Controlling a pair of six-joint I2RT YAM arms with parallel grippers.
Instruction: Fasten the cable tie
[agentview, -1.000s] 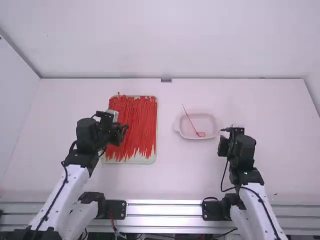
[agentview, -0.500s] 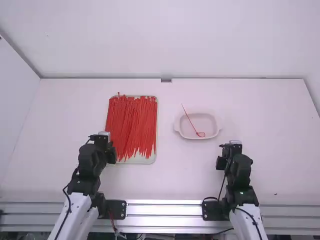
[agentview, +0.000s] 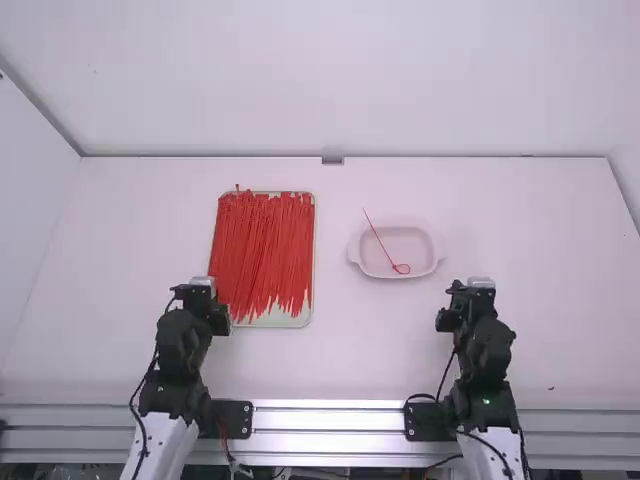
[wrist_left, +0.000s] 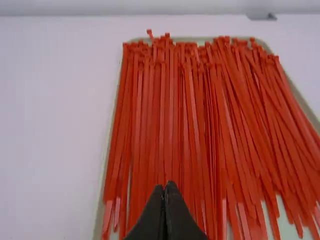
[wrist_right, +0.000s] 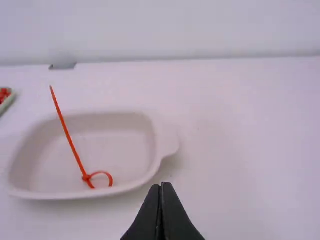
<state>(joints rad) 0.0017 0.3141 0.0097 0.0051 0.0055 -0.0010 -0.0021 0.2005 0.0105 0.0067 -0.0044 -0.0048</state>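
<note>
High view sets out the whole layout. Both my arms are drawn in near their bases at the near edge of the white table (agentview: 520, 220). My left gripper (agentview: 203, 293) sits just short of the near left corner of the tray (agentview: 300, 320). My right gripper (agentview: 470, 290) sits short of the dish (agentview: 432, 250) and a little to its right. From up there my fingers are too small to judge.

The left wrist view settles the left side. My left jaws are pressed tip to tip with nothing between them. Just past those tips lie the near ends of the loose cable ties (wrist_left: 200, 125), a red heap whose strands run straight away from me and fan across the tray. The tray's pale rim shows at the far edge.

The right wrist view does the same for the other side. My right jaws are also clenched together, empty, over bare table. The dish lies ahead of them and to the left, with one small handle nearest my tips. This view also makes the fastened cable tie (wrist_right: 75, 145) plain. Its small closed loop rests on the dish floor close to the near wall. Its tail slants up and away from me, over the far left part of the rim.
</note>
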